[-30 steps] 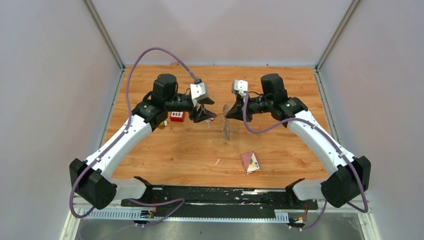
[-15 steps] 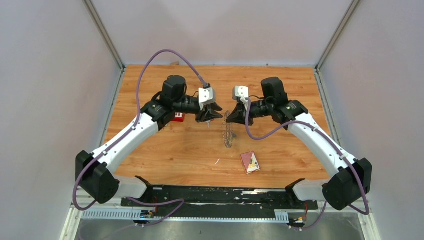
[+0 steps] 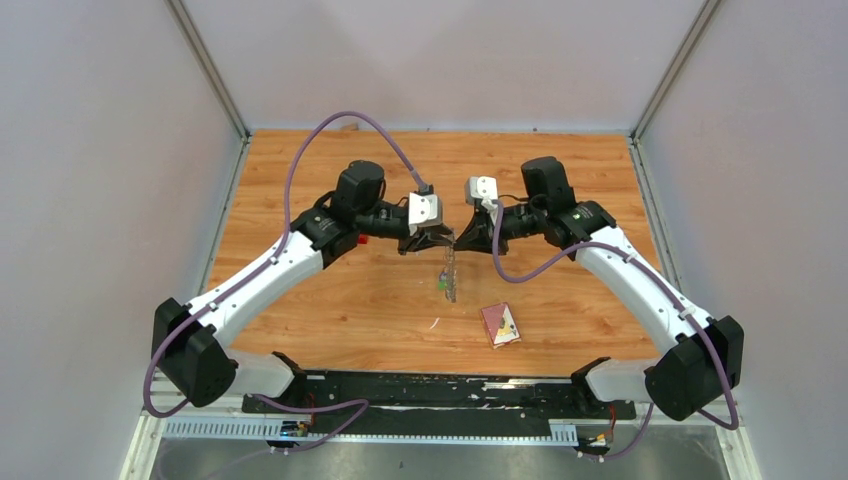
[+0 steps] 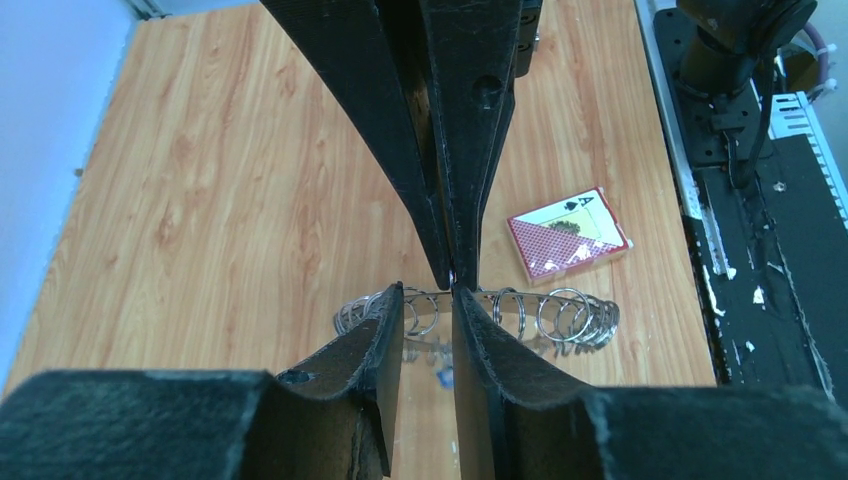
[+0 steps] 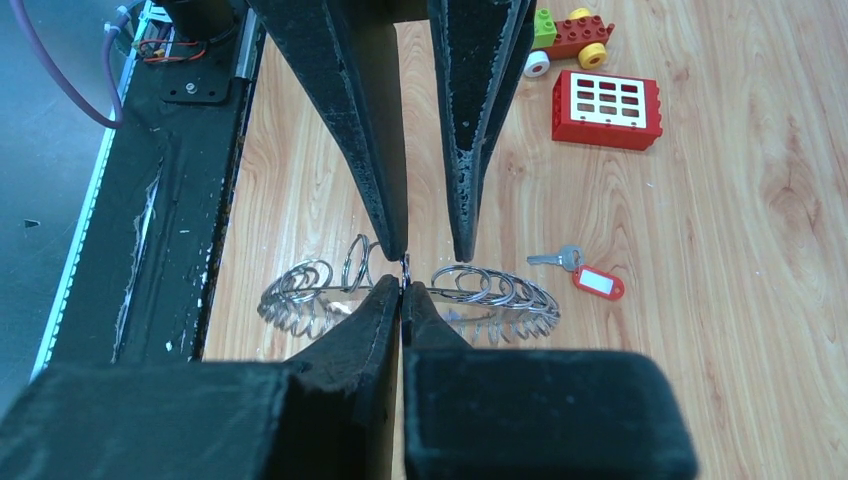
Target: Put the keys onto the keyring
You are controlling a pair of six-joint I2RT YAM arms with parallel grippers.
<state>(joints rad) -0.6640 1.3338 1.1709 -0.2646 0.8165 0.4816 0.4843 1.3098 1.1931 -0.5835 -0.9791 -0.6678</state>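
Scene: two robot arms meeting above the middle of the wooden bench (image 3: 330, 300).
Ring: large grey metal keyring with a coiled, fringed rim (image 3: 451, 270), raised off the bench on edge, between both hands.
Grip, right: right hand (image 5: 402, 290) closed tight, pinching the ring's wire.
Grip, left: left hand (image 4: 427, 300) narrowly parted, one finger either side of the wire. Cannot tell whether pressing yet.
Step in hand: judged as taking a second hold on the ring, to steady it for threading.
Doing it well: close gently on one loop only, just beside the right pinch. Hold the ring level. Avoid twisting the coils or pulling the hands apart.
Keys counted: one small silvery key with a red oblong tag (image 5: 585, 272), flat on the bench near the ring, on its far-edge side. Blue-green speck (image 3: 442, 283) hanging by the ring, too small to name.
Other counts: one keyring, one maroon playing-card box (image 4: 565, 235), one red block with white squares (image 5: 606, 108), one small cluster of toy bricks (image 5: 565, 30).
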